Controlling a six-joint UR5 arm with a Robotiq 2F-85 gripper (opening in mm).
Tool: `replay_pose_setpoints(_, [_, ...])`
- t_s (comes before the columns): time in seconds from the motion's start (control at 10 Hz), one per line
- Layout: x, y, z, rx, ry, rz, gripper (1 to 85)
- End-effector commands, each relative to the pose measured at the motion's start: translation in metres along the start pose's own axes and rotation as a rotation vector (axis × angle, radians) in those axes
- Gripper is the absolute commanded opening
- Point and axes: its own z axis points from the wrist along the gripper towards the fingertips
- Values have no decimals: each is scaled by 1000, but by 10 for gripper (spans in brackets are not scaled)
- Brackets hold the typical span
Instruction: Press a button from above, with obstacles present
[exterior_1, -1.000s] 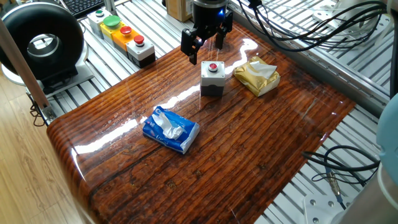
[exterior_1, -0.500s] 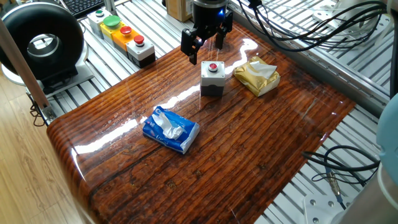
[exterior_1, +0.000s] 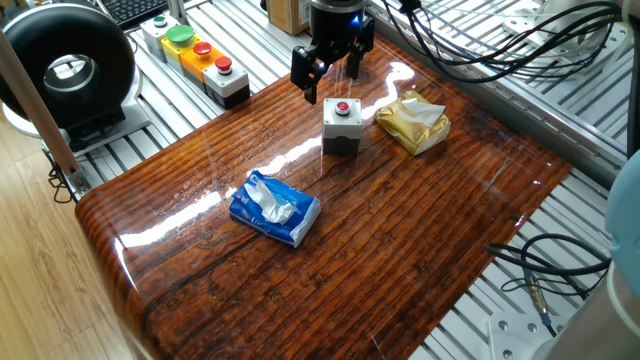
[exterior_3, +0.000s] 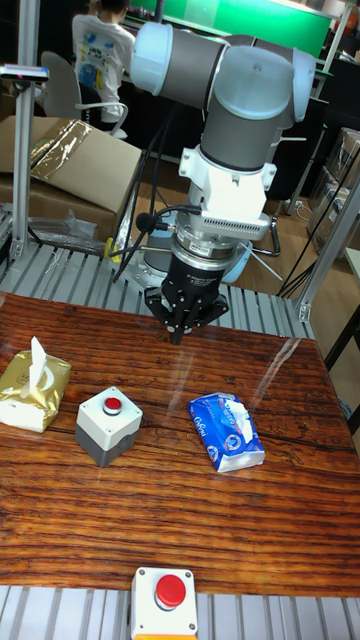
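Note:
A grey-and-white box (exterior_1: 341, 130) with a small red button (exterior_1: 343, 106) on top stands on the wooden table (exterior_1: 400, 230). The box (exterior_3: 108, 428) and the button (exterior_3: 112, 405) also show in the tall fixed view. My gripper (exterior_1: 331, 88) hangs above the table, just behind and to the left of the box, touching nothing. It is open, with bare table showing between its two black fingers. In the tall fixed view the gripper (exterior_3: 185, 328) points straight down. Two obstacles lie nearby: a blue-and-white tissue pack (exterior_1: 274, 209) (exterior_3: 228, 431) and a gold foil packet (exterior_1: 413, 122) (exterior_3: 33, 390) beside the box.
A row of button boxes (exterior_1: 195, 55) (exterior_3: 163, 600) sits on the metal frame beyond the table's far left edge. A black round device (exterior_1: 68, 70) stands at the far left. Cables (exterior_1: 545, 265) hang off the right side. A cardboard box (exterior_3: 70, 170) stands behind the arm.

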Motion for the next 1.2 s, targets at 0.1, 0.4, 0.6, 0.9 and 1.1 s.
replay_pose_setpoints(0.1, [-1, 5, -1, -21, -8, 8, 13])
replay_pose_setpoints(0.4, [-3, 6, 0, -25, -16, 22, 13])
replay_pose_setpoints(0.6, [-24, 9, 6, -18, -94, 62, 13])
replay_pose_setpoints(0.9, [-39, 21, 21, -64, -149, 48, 13])
replay_pose_setpoints(1.1, [-44, 24, 27, -82, -173, 41, 13])
